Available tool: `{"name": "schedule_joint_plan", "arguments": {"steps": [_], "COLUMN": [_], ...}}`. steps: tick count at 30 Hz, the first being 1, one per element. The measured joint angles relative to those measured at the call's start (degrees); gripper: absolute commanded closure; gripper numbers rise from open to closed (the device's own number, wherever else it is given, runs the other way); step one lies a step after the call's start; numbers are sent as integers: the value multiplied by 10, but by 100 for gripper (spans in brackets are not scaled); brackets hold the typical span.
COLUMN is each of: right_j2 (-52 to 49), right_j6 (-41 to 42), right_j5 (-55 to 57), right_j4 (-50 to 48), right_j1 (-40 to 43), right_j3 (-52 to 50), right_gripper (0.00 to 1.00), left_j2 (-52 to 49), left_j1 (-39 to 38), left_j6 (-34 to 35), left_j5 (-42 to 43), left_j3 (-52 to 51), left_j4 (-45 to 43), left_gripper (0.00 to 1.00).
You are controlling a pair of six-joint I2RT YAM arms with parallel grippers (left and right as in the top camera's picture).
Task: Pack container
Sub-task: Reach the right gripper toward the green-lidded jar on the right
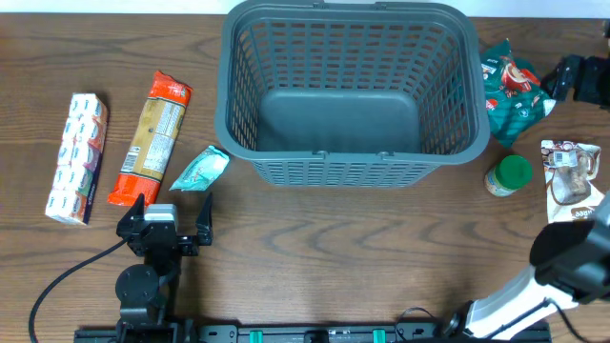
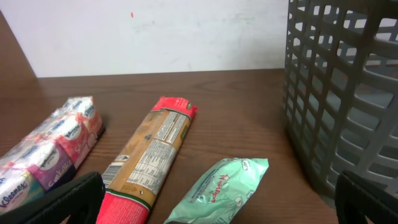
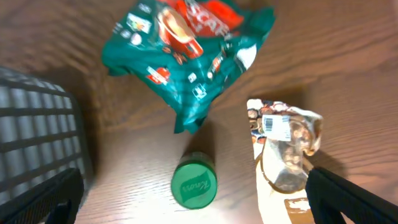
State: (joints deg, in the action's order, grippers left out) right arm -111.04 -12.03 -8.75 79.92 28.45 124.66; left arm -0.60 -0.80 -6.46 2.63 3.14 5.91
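Container [image 1: 348, 52] between orange packet [image 1: 152, 138] and green-lidded jar [image 1: 507, 175]

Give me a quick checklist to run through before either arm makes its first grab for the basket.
1. Basket empty, floor free: ok.
2. Left gripper open, holding nothing: ok.
3. Right gripper open, holding nothing: ok.
4. Mint-green pouch lies clear of the basket wall, just ahead of the left gripper: ok.
5. Green-lidded jar upright, below the right gripper: ok.
6. Jar free of the teal coffee bag beside it: ok.
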Motion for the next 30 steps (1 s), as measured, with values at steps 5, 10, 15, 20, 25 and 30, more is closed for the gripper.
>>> {"name": "schedule_joint_plan", "arguments": {"steps": [5,10,15,20,25,30], "right_j2": [-20,-35,-57,-88,-108,-109], "right_j6": [-7,-12,-40,-68,-50,21], "right_j5": [-12,-19,-30,-38,-33,-15], "right_j4": [-16,-18,-16,-7,0,26], "right_j1": [3,3,3,3,3,3], "right_j3": [0,0,0,0,0,0], "right_gripper": [1,1,1,1,1,1], "left_j2": [0,0,0,0,0,0], "left_j1": [0,0,0,0,0,0], "left_j6": [0,0,0,0,0,0], "left_j5": [0,0,0,0,0,0], "left_j3": [0,0,0,0,0,0], "left_j4": [0,0,0,0,0,0], "left_gripper": [1,1,1,1,1,1]}}
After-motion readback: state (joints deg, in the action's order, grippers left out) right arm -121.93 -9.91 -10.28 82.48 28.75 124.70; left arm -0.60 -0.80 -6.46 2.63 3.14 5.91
